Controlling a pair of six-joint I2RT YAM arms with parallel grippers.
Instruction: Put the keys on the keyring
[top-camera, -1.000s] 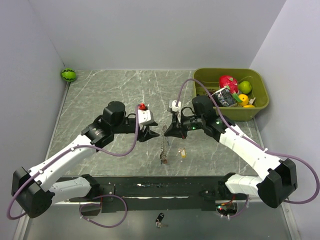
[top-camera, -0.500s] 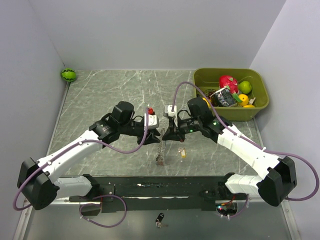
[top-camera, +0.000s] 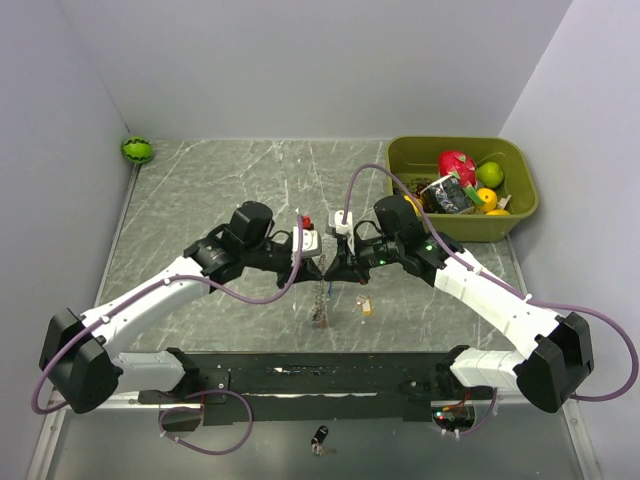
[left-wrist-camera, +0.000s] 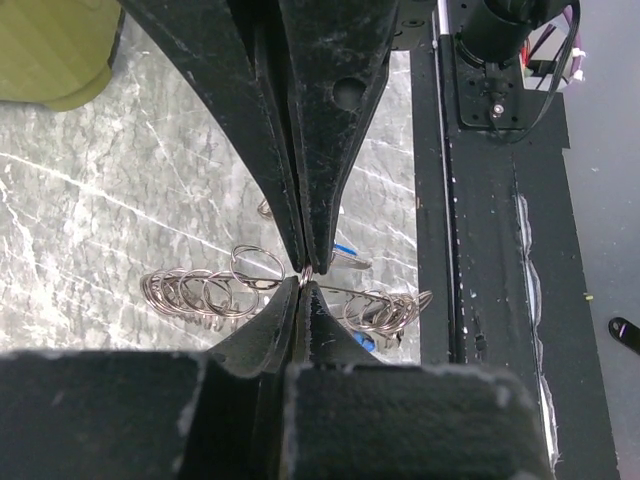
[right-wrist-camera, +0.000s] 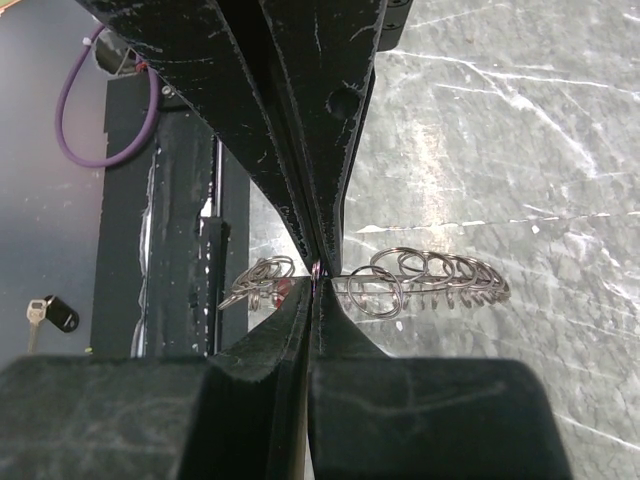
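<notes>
The left end effector (left-wrist-camera: 305, 273) is pinched shut on the thin wire of the keyring (left-wrist-camera: 205, 293); the right end effector (right-wrist-camera: 318, 272) is clamped on it likewise, tip to tip; the ring is at mid-table (top-camera: 190, 200); a tan key (top-camera: 366, 306) lies just right of it.

left end effector (top-camera: 314, 266): clamped | right end effector (top-camera: 334, 268): clamped | tips touching; arms angled inward

Silver keyring (right-wrist-camera: 440, 288), white-veined grey marble table (top-camera: 200, 190), olive-green bin (top-camera: 510, 228).
</notes>
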